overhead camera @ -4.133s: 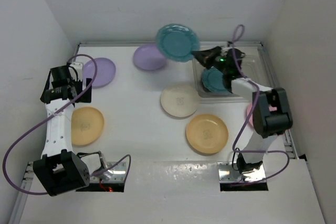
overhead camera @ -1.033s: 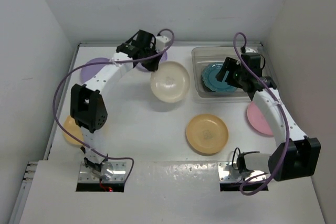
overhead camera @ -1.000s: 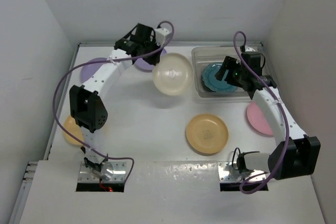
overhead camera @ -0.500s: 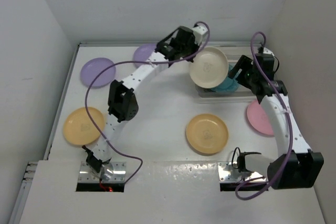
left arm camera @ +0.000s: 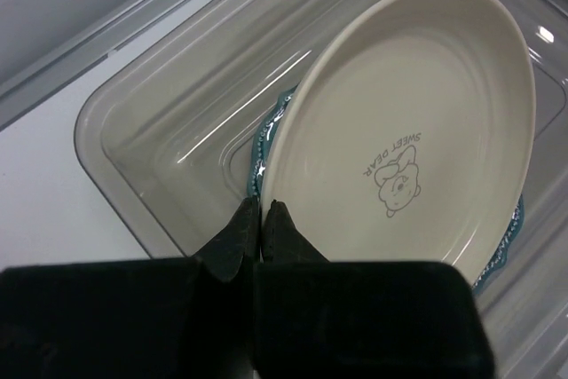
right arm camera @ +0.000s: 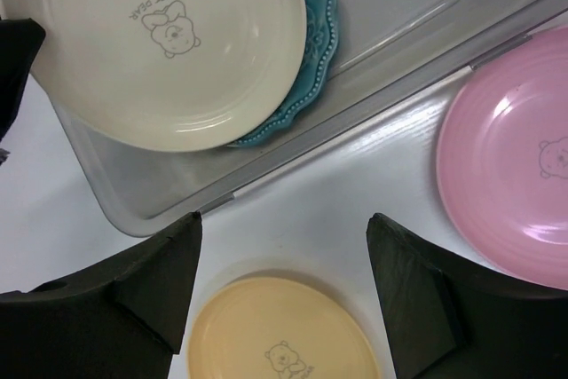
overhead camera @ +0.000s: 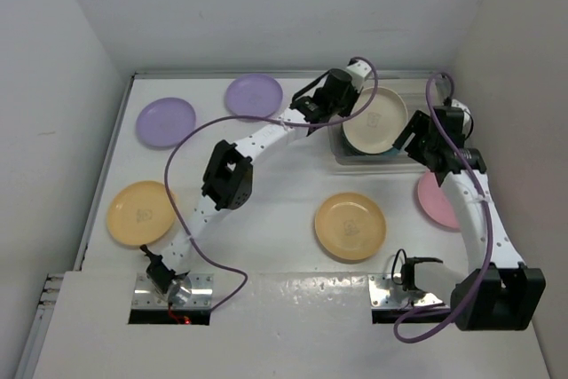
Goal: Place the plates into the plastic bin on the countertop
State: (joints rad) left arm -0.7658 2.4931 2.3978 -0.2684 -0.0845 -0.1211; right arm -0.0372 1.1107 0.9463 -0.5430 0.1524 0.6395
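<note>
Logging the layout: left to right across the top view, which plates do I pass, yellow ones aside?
The lavender plate, second lavender plate, cream plate pinched by the shut left gripper over the plastic bin, pink plate.

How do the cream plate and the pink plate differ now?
The cream plate is pinched at its rim by the left gripper over the plastic bin; the pink plate lies free on the countertop outside it. Their colours differ, cream against pink. Both are round, with bear prints.
</note>
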